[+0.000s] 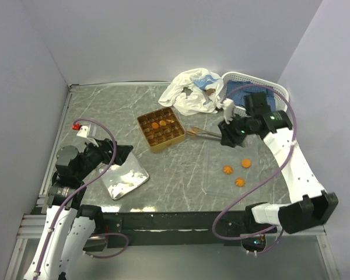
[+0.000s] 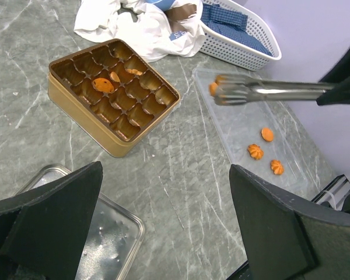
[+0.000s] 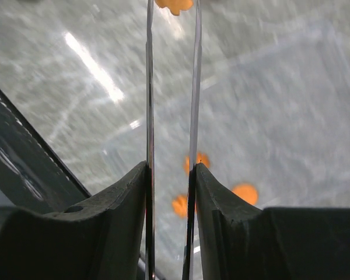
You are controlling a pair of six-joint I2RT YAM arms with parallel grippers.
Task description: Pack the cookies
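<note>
Right wrist: right claw (image 3: 170, 175) clamped on tongs (image 3: 150, 87) gripping cookie (image 3: 174, 4); left claw (image 2: 166, 169) apart.

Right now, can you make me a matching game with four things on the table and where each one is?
Things:
1. tongs
2. white basket
3. square tin
4. three loose cookies

Places:
A. in the clear tray
B. clamped in the right gripper
C. far right corner
D. mid-table, left of the tongs' tips

Pairs: 1-B, 2-C, 3-D, 4-A
</note>
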